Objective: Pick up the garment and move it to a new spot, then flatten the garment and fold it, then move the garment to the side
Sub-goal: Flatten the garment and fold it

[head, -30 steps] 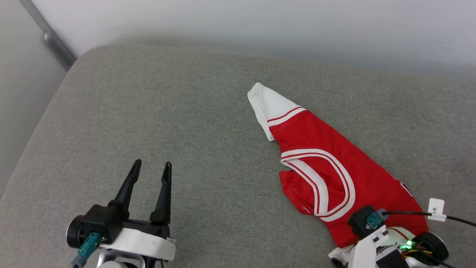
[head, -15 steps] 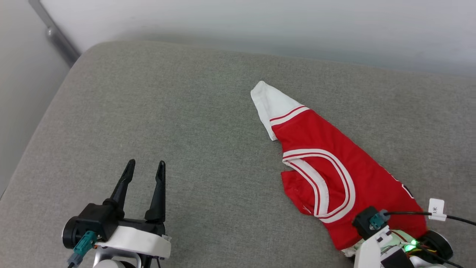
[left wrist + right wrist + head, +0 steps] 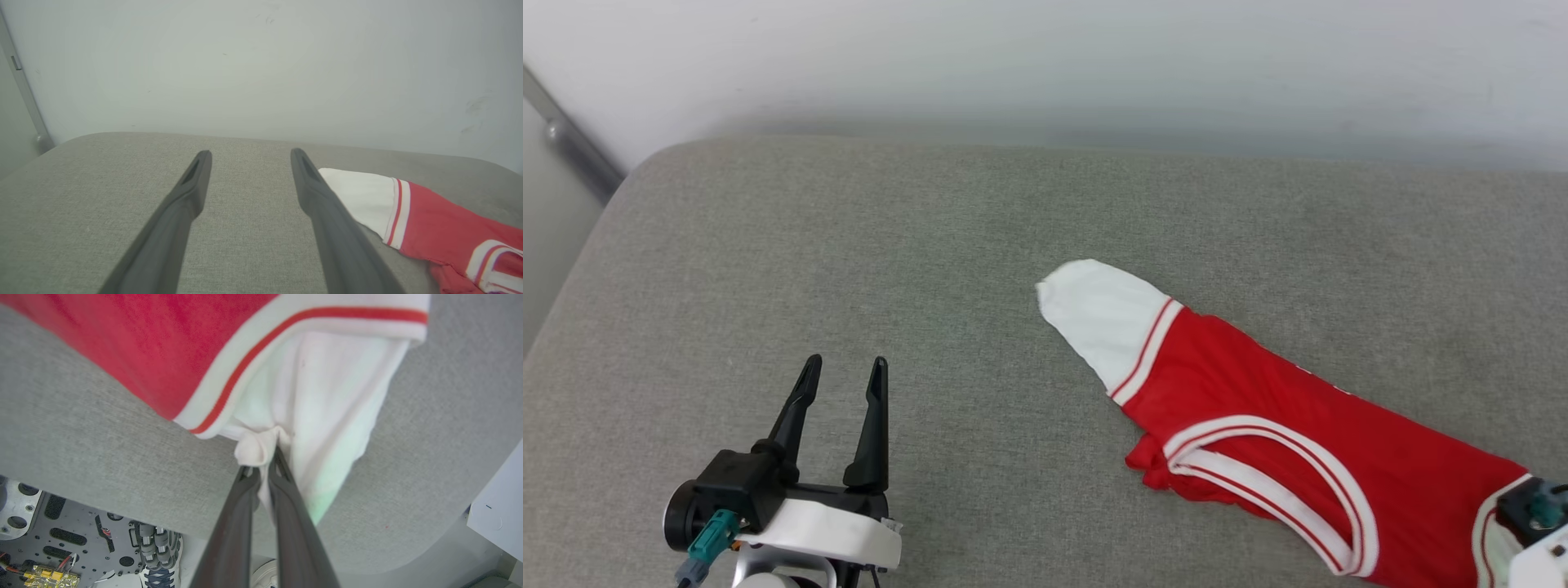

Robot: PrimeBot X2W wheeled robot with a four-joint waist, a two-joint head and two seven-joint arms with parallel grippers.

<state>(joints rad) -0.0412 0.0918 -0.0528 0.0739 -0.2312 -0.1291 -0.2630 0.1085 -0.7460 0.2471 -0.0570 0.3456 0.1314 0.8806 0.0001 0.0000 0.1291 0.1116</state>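
On the grey cushion (image 3: 849,245) before you:
- the garment (image 3: 1258,441), red, stretched out at your right, one white sleeve pointing toward the centre;
- your right gripper (image 3: 263,467), fingers pinched together on a bunch of its white cloth;
- your left gripper (image 3: 846,363), fingers spread, holding nothing, well apart from it.

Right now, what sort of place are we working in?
Probably an indoor test room or lab: a grey upholstered pad against a bare white wall, a metal rail in the corner, and the red jersey T-shirt lying on the pad.
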